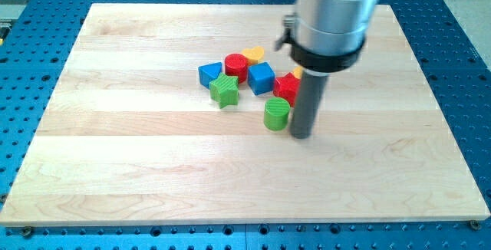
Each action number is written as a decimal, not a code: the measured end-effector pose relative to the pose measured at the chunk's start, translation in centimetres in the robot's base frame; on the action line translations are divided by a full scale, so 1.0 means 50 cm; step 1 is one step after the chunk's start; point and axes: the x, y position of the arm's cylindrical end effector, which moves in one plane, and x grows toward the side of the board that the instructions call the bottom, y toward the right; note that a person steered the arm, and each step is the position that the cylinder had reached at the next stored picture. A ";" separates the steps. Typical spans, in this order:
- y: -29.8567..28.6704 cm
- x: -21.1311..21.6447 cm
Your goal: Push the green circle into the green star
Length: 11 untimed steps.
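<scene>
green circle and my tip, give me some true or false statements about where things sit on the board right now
1. My tip is just to the view's right of the green circle. True.
2. The green circle is already pressed against the green star. False: bare board shows between them; the star lies up and to the view's left of the circle.
3. The red cylinder sits above the green star in the view. True.
4. The blue cube lies at the view's bottom, below the green circle. False: it is above the circle, between the red cylinder and the rod.
5. All blocks are spread along the board's edges. False: they cluster near the middle of the wooden board.
</scene>
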 end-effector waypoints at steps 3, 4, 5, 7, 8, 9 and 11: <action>-0.025 -0.013; 0.008 -0.032; -0.026 -0.043; -0.077 -0.052; -0.011 -0.054; -0.032 -0.094; -0.050 -0.107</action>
